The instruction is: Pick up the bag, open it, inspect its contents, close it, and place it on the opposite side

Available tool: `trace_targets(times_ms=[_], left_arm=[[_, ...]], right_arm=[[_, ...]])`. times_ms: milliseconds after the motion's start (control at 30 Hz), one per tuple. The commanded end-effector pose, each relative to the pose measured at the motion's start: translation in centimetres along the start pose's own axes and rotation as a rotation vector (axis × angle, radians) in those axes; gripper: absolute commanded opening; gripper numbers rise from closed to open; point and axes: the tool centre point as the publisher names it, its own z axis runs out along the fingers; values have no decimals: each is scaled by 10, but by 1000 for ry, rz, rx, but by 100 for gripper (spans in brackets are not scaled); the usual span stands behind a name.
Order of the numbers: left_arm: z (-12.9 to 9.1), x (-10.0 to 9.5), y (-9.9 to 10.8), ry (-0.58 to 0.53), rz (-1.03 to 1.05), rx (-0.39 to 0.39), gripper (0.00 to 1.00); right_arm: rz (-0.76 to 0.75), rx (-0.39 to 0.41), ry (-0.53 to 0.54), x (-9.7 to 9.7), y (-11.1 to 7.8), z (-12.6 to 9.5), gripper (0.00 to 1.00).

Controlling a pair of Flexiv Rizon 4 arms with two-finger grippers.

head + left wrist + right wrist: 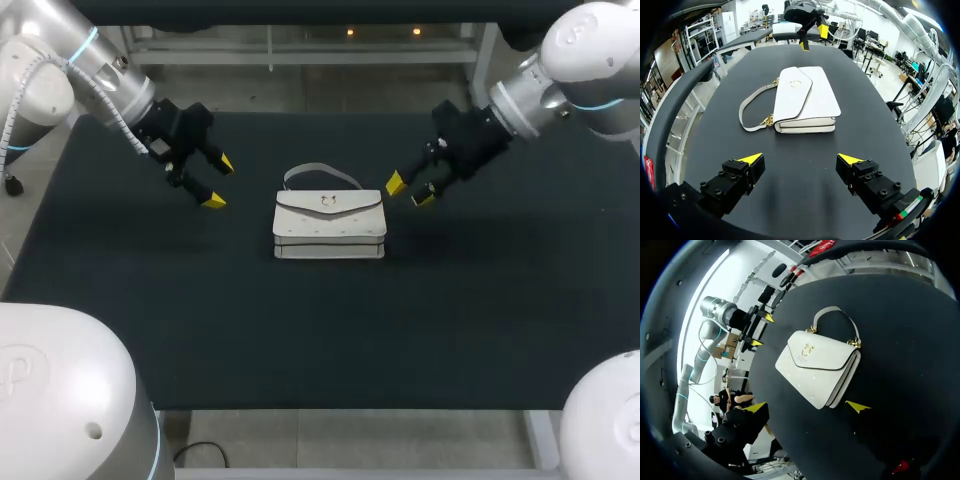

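Our left gripper [218, 182] hangs over the table with its yellow-tipped fingers spread wide and nothing between them. Our right gripper [410, 191] is just as wide open and empty. Between the two, touching neither, the white handbag [329, 225] lies flat near the middle of the black table [300, 330], closer to the right gripper. Its flap is folded down with the gold clasp [328, 201] facing up, so the inside is hidden. The strap [320, 172] loops out on the bag's far side. In the right wrist view one finger's dark body is lost against the table, and only its yellow tip shows.
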Motion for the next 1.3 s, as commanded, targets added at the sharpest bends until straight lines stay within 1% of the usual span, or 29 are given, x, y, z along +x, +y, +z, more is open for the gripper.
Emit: trace_targets(times_ms=[33, 433, 467, 500, 533, 600, 667, 700, 733, 767, 833, 900, 933, 967, 1000, 1067, 1133, 1167, 1233, 1267, 1300], left_arm=[[1, 0, 0, -1, 1, 1, 100], [1, 0, 0, -1, 1, 1, 100], [0, -3, -6, 1, 35, 13, 100], [-2, -8, -11, -23, 36, 15, 100], [-4, -10, -16, -38, 83, 9, 100], [-10, -12, -23, -57, 126, 37, 100], [-15, -12, -28, -103, 177, 47, 100], [-17, -10, -31, -100, 216, 65, 100], [-19, -9, -33, -132, 234, 67, 100], [-19, -8, -36, -133, 261, 73, 100], [-19, -6, -40, -155, 305, 75, 100], [-16, -5, -44, -170, 355, 68, 100], [-15, -4, -47, -179, 380, 64, 100], [-14, -3, -49, -184, 418, 65, 100], [-13, -1, -51, -185, 446, 75, 100], [-12, 1, -55, -186, 495, 90, 100], [-9, 4, -59, -208, 534, 90, 100], [-9, 4, -61, -215, 559, 104, 100], [-5, 4, -66, -273, 575, 127, 100], [-3, 3, -69, -270, 579, 158, 100], [-3, 3, -69, -270, 579, 158, 100]], right_arm=[[-83, 136, -315, 12, 4, 7, 100], [-83, 136, -315, 12, 4, 7, 100], [-120, 132, -371, 19, 8, 6, 100], [-177, 133, -401, 23, 11, 5, 100], [-243, 127, -422, 28, 13, 4, 100], [-342, 117, -496, 34, 11, 3, 100], [-439, 136, -533, 37, 9, 5, 100], [-452, 129, -555, 37, 8, 5, 100], [-491, 126, -565, 36, 7, 6, 100], [-533, 131, -577, 36, 5, 7, 100], [-560, 117, -613, 34, 3, 10, 100], [-602, 101, -624, 32, 1, 12, 100], [-617, 91, -648, 30, 0, 14, 100], [-628, 68, -652, 29, 0, 15, 100], [-643, 52, -638, 28, -1, 16, 100], [-696, 28, -651, 27, -2, 20, 100], [-745, 19, -672, 29, -4, 23, 100], [-763, 19, -685, 30, -4, 24, 100], [-800, 16, -698, 30, -5, 27, 100], [-815, 19, -670, 29, -4, 29, 100], [-815, 19, -670, 29, -4, 29, 100]])
